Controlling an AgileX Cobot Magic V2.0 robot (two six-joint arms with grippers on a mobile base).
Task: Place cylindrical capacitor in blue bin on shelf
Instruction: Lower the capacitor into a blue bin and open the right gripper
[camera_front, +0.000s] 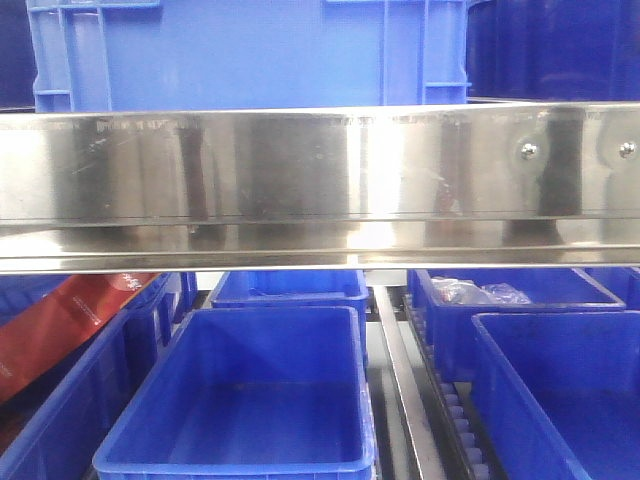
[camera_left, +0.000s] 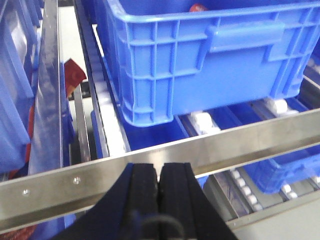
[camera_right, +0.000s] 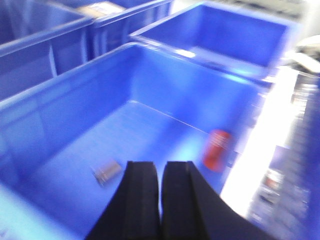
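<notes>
Since a cylindrical capacitor is discernible in the right wrist view, its location can be confirmed. The right gripper (camera_right: 160, 200) is pressed closed over a blue bin (camera_right: 60, 90) holding a red item (camera_right: 217, 149); the left gripper (camera_left: 159, 192), likewise closed, sits at the shelf (camera_left: 240, 142) rail. Possession should be verified beforehand.

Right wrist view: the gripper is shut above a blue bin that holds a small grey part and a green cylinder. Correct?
Not quite. In the right wrist view, the cylinder is red, not green. The right gripper is shut above the blue bin, and the small grey part lies on its floor.
</notes>
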